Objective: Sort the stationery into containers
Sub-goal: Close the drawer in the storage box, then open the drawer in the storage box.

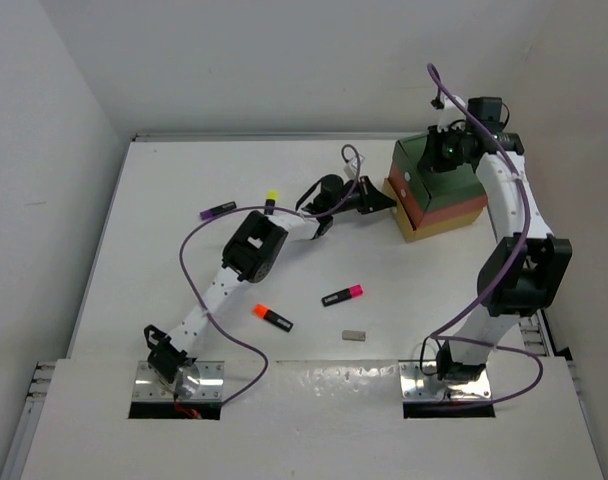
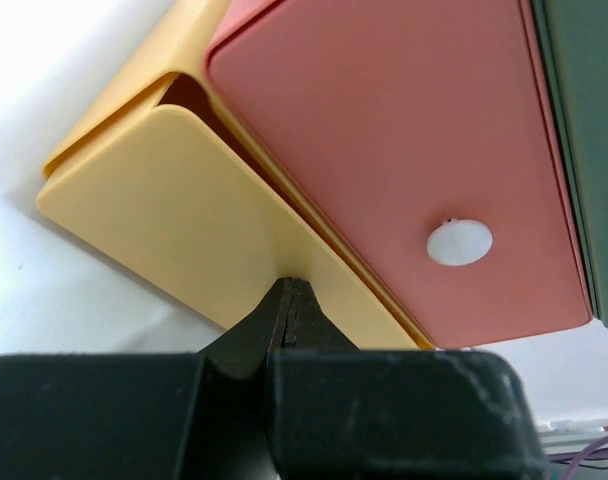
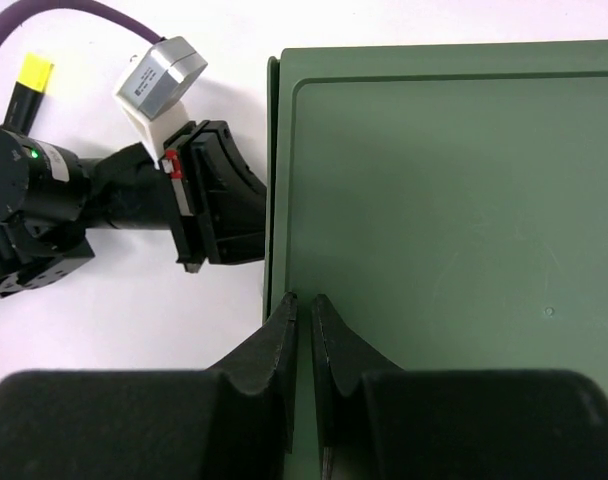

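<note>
since the left gripper [image 2: 289, 300] has its jaws pressed together w/ the tips right at the front panel of the yellow drawer [image 2: 164, 200], bottom of the stack [image 1: 434, 195], the main risk imo is the grip itself: whether a knob is pinched btwn the tips is hidden, and a thin hold could slip off on a pull and leave the drawer barely cracked. a gap shows at the panel's upper left in the wrist view, so the drawer looks only slightly out. the coral drawer [image 2: 384, 120] above it sits flush, its white knob [image 2: 459, 242] free. the right gripper [image 3: 304, 310] is on top of the green drawer [image 3: 444, 200] near its front edge, fingers nearly together w/ just a slit and nothing btwn them, prob bracing the stack; if that press is light or off-centre, a pull on the bottom drawer could drag or tip all three boxes fwd instead of opening it. five pieces lie unsorted on the table [image 1: 164, 260]: purple-cap highlighter [image 1: 219, 210] and yellow-cap highlighter [image 1: 271, 200] just beside the left arm [image 1: 224, 280], pink-cap highlighter [image 1: 342, 295], orange-cap highlighter [image 1: 272, 317] and grey eraser [image 1: 355, 336] nearer the near edge, all well apart from the drawers. a wide swing by that arm could knock the yellow- or purple-cap ones out of easy reach
</note>
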